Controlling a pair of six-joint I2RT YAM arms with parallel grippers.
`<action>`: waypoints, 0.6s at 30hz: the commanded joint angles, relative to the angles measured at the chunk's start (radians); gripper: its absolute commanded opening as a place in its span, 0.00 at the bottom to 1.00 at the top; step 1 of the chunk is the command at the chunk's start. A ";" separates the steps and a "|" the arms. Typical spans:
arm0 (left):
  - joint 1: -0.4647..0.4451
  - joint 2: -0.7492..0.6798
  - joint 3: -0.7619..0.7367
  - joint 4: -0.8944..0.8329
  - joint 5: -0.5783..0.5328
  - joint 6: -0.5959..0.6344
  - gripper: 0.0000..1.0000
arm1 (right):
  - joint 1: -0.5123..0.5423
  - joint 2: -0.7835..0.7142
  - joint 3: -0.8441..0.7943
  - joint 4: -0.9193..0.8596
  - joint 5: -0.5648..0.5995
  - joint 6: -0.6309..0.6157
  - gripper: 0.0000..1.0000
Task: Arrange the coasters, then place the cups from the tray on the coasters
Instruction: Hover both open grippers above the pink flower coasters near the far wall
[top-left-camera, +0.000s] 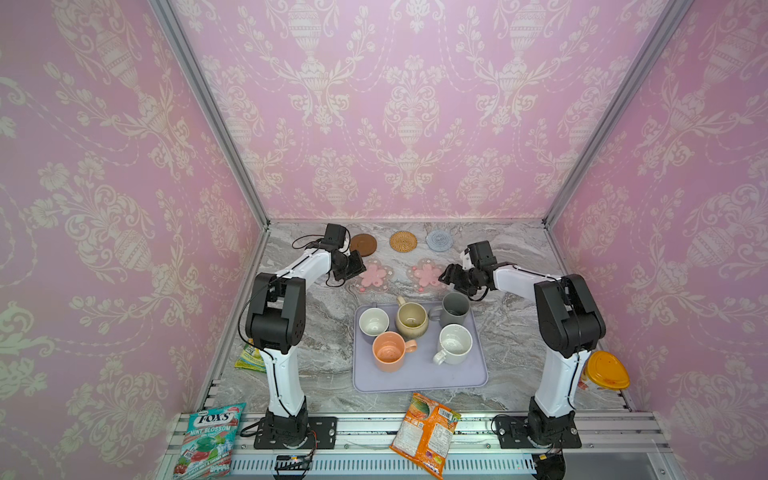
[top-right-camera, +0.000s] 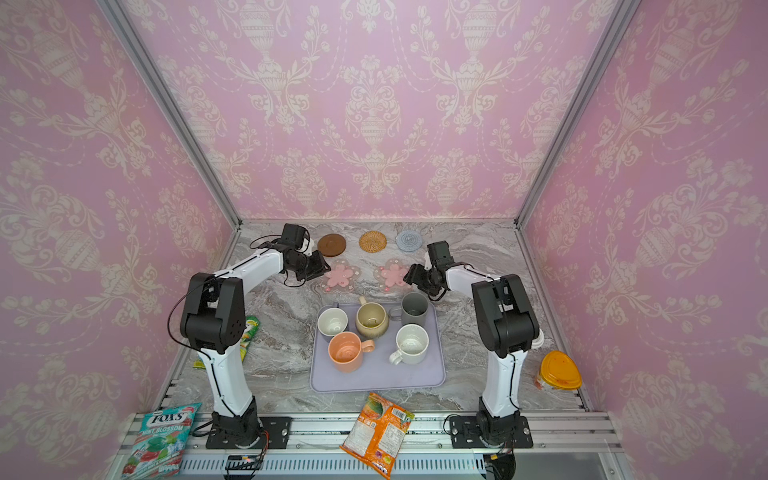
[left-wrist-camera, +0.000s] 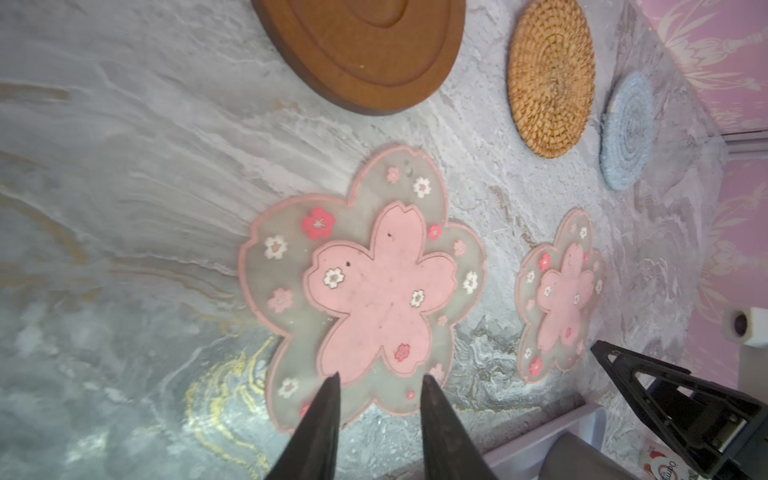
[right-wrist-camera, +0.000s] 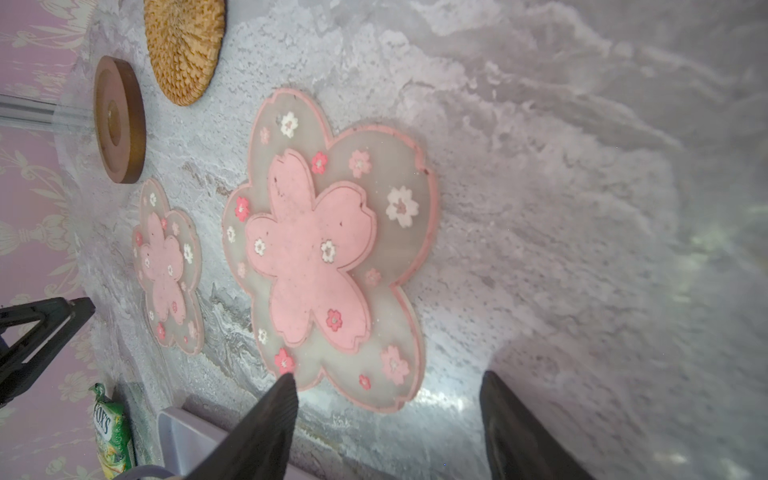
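1. In both top views, five mugs are standing upright on the tray (top-left-camera: 415, 380). The lavender mug (top-left-camera: 373, 322) is sitting at its far left corner, the beige mug (top-left-camera: 411, 319) at the middle of its far edge, and the grey mug (top-left-camera: 455, 309) at its far right corner. The peach mug (top-left-camera: 390, 352) and the white mug (top-left-camera: 454, 344) are standing nearer its middle.
2. Just beyond the tray's far edge, the left flower coaster (top-left-camera: 376, 275) and the right flower coaster (top-left-camera: 427, 274) are lying flat on the counter (top-left-camera: 324, 332). Farther beyond it, the wooden coaster (top-left-camera: 363, 244), the rattan coaster (top-left-camera: 403, 241) and the blue-grey coaster (top-left-camera: 439, 240) are lying in a row.
3. Also in both top views, the left jaws are hovering beyond the tray's far left corner, just beside the left flower coaster. The right jaws are hovering beyond its far right corner, just beside the right flower coaster.
4. In the left wrist view, the left jaws are standing slightly parted and gripping nothing. Their tips are pointing at the edge of the left flower coaster (left-wrist-camera: 365, 286) nearest the tray (left-wrist-camera: 552, 440).
5. In the right wrist view, the right jaws are standing spread wide and empty. One tip is overlapping the tray-side edge of the right flower coaster (right-wrist-camera: 328, 249); the other is showing against bare counter.
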 joint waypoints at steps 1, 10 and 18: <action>0.023 0.004 -0.001 -0.039 -0.034 0.053 0.35 | -0.007 -0.054 -0.014 -0.040 0.026 -0.021 0.71; 0.062 0.086 0.047 -0.044 -0.041 0.061 0.36 | -0.007 -0.098 -0.051 -0.056 0.042 -0.049 0.71; 0.077 0.120 0.038 -0.012 -0.023 0.050 0.36 | -0.007 -0.127 -0.052 -0.078 0.059 -0.069 0.71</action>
